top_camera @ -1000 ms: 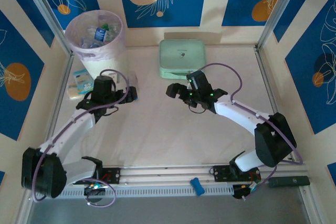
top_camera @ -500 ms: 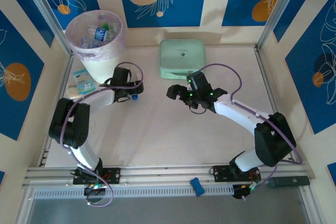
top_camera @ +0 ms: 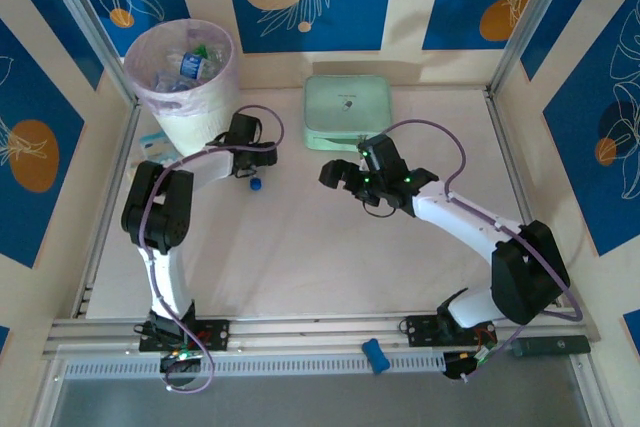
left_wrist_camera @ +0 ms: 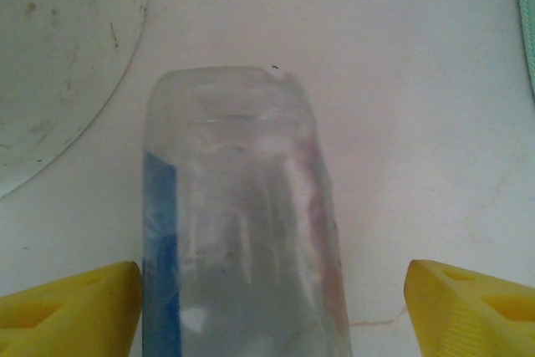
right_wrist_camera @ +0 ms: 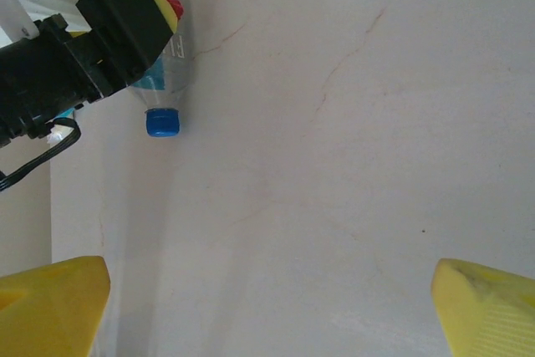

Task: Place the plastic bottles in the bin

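One clear plastic bottle with a blue label and blue cap lies on the pale tabletop, just beside the base of the tall round translucent pinkish-white bin. The left pincer straddles it, released. More bottles fill the bin. Well apart from the bin, the right pincer hangs released.

No readable text, bottle label too blurred
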Robot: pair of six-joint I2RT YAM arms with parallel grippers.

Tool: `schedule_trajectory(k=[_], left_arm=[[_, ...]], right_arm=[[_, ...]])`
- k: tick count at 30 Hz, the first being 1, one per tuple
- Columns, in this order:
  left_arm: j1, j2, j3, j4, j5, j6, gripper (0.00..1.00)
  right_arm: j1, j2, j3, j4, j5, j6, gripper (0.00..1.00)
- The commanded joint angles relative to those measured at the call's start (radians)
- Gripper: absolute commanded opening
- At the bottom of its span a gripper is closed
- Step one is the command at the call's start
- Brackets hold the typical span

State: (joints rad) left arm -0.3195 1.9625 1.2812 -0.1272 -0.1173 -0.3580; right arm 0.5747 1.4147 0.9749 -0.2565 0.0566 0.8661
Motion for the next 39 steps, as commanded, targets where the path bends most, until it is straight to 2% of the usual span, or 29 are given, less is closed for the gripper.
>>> schedule_trajectory(k=[1, 4, 11, 14, 18, 24, 31, 39], left_arm=[[-0.008, 0.034, 0.038, -0.044, -0.01, 0.014, 0.78], [-0.008, 0.047, 0.043, -0.052, -0.001, 0.016, 0.72], [-0.007, 0.068, 0.053, -0.067, 0.004, 0.017, 0.71], [-0.007, 0.069, 0.053, -0.066, 0.014, 0.017, 0.6], [-0.007, 0.04, 0.046, -0.064, 0.032, 0.014, 0.55], [-0.015, -0.096, -0.003, -0.063, 0.067, 0.033, 0.52], [-0.016, -0.318, -0.03, -0.149, 0.12, 0.089, 0.5], [-0.009, -0.466, 0.166, -0.387, 0.118, 0.241, 0.49]], right_arm=[[-0.01, -0.032, -0.01, -0.012, 0.01, -0.009, 0.99], [-0.012, -0.034, -0.011, -0.01, 0.008, -0.01, 0.99], [-0.013, -0.046, -0.026, -0.006, 0.009, -0.005, 0.99], [-0.015, -0.06, -0.034, -0.006, 0.015, -0.003, 0.99], [-0.019, -0.075, -0.046, -0.006, 0.025, 0.0, 0.99], [-0.024, -0.083, -0.056, 0.009, 0.025, -0.002, 0.99], [-0.042, -0.09, -0.079, 0.049, 0.029, -0.017, 0.99], [-0.068, -0.128, -0.092, 0.143, -0.009, -0.096, 0.99]])
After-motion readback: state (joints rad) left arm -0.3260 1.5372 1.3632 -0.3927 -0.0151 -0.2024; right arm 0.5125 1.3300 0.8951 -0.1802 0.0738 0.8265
